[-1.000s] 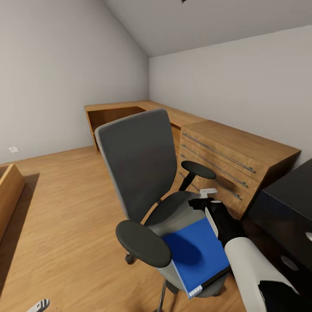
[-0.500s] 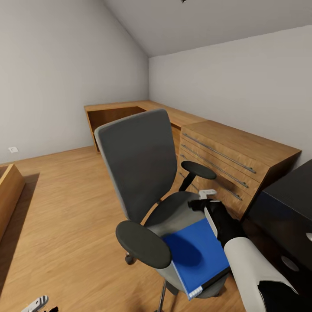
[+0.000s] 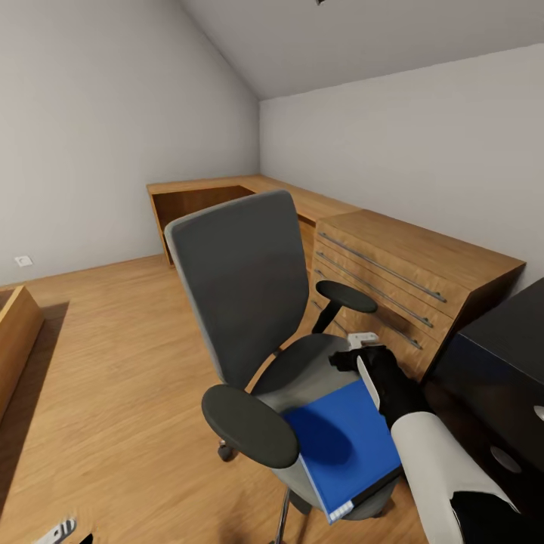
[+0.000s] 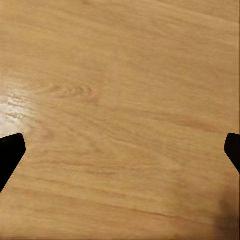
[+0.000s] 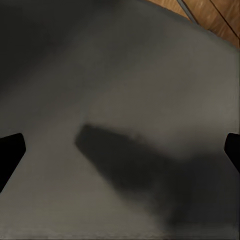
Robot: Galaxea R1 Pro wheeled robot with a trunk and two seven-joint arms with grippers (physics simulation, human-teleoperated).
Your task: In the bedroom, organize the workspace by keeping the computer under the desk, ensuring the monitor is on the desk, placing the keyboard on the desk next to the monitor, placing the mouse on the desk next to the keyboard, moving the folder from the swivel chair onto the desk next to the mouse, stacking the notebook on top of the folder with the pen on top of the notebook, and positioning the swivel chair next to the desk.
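One chair (image 3: 249,325) stood mid-room, grey back upright, two black armrests (image 3: 249,423) out to the sides. One blue folder (image 3: 344,446) lay flat on its seat, at the front edge, partly under the near armrest's shadow. The right claw (image 3: 355,355) hovered just above the seat beside the folder's far edge, touching nothing; in its wrist view the two fingertips (image 5: 10,150) sat wide apart over bare grey padding (image 5: 120,100), so it was released. The left claw (image 4: 120,150) was released too, fingertips spread over the wood floor (image 4: 120,75). One black surface (image 3: 506,355) stood at the right, just beside the chair. Behind the chair ran a wooden cabinet (image 3: 408,279) with long bar handles, joining a corner unit (image 3: 204,196) along the wall.
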